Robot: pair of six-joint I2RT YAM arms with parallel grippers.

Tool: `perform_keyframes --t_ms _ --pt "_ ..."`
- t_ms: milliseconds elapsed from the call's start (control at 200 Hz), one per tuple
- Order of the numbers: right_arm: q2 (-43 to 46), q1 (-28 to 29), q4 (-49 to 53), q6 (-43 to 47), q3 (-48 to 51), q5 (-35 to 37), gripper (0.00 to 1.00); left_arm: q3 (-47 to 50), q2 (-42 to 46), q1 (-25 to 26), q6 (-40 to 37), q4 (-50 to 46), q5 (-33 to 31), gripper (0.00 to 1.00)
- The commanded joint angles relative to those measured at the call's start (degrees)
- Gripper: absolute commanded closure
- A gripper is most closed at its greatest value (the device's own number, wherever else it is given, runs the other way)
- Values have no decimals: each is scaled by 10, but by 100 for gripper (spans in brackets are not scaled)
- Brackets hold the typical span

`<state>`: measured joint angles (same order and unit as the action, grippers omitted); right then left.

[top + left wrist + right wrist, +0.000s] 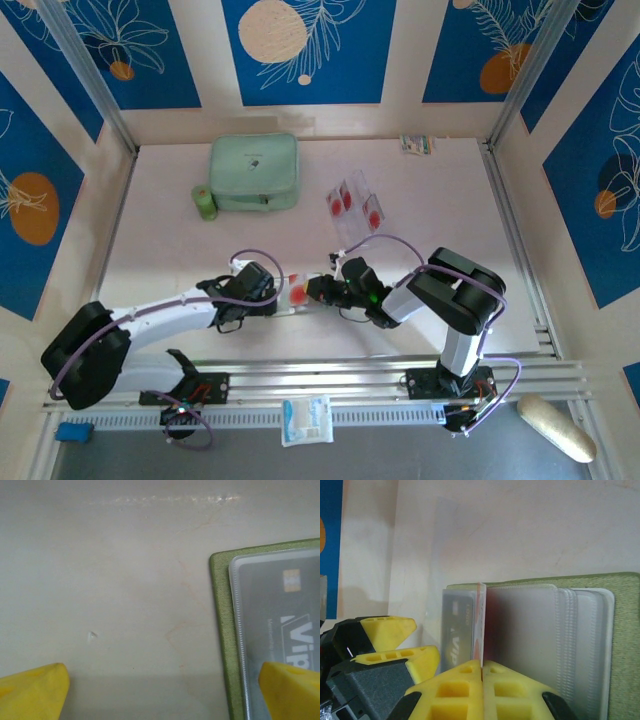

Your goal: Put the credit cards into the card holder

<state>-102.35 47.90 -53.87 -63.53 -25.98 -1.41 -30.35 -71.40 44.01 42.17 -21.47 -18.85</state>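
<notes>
The olive-green card holder (623, 630) lies open on the table with its pale plastic pockets (530, 625) showing. One pocket holds a dark card (285, 615). My right gripper (482, 664) is shut on a transparent credit card (480, 622) with a red mark, held edge-on over the pockets. My left gripper (162, 692) is open: one fingertip (35, 690) is over bare table, the other (292, 690) over the holder's left edge (222, 630). In the top view both grippers (265, 288) (322, 290) meet near the table's front. More credit cards (355, 203) lie loose further back.
A mint-green zip case (254, 172) and a small green roll (204, 203) sit at the back left. A small packet (417, 144) lies by the back wall. Metal rails (330, 375) run along the near edge, with a white packet (306, 420) below them.
</notes>
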Motion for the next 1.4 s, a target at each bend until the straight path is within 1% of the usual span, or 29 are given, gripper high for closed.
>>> perform_keyframes --t_ms 0,300,635,830,1030,1395 --pt "-13 3 -11 -5 15 -1 100 -17 19 -5 9 -23 5 3" --pt "-20 1 -30 -17 18 8 100 -20 15 -5 9 -21 8 3" --pt "-62 -13 -110 -55 19 14 100 -12 11 -5 10 -19 7 3" --pt "-71 -14 -118 -57 20 5 100 -9 12 -5 12 -19 5 3" --pt "-53 -11 -73 -46 24 5 100 -9 8 -5 12 -15 7 3" --pt "-2 -1 62 -31 11 14 100 -7 3 -6 12 -11 7 3"
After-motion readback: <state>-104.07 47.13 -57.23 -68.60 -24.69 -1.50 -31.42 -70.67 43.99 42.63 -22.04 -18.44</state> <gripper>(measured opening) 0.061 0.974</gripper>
